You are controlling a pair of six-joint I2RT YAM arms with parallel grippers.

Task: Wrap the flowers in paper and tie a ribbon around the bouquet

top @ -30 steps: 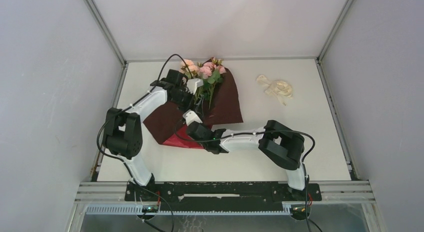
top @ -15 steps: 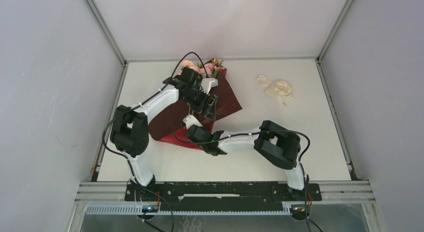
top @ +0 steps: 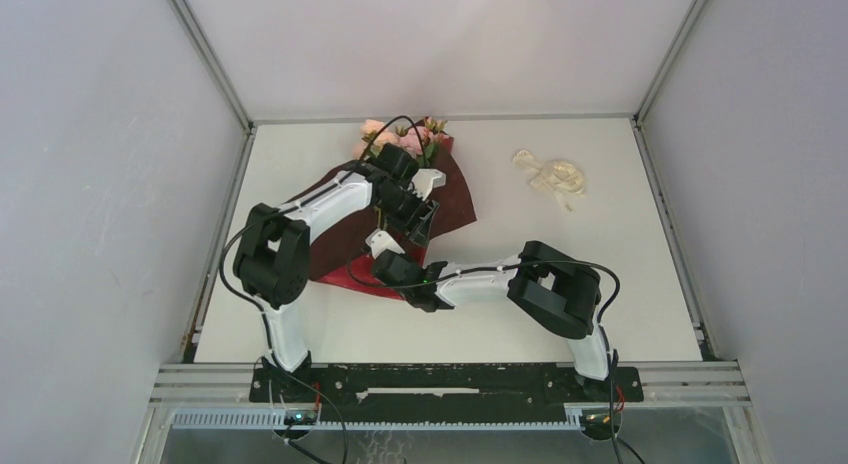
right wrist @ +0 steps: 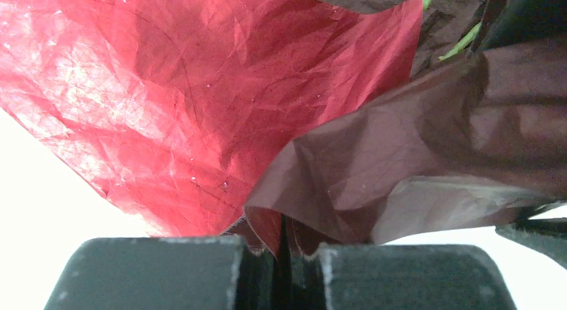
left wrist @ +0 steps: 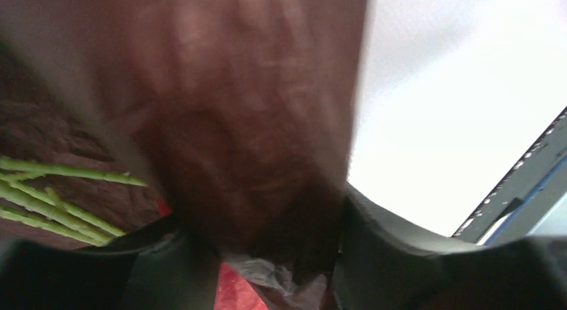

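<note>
The paper (top: 455, 199) is spread across the far left half of the table (top: 600, 264), with the flowers (top: 405, 136) laid on it, their pink heads at the far edge. The left gripper (top: 420, 216) is held over the middle of the sheet; its jaws are spread, and a raised, blurred fold of paper is seen between them, beside the green stems (left wrist: 53, 203). The right gripper (right wrist: 284, 256) is pressed together on the paper's near edge. The ribbon (top: 555, 176) is left curled toward the far right corner, well apart from the sheet.
</note>
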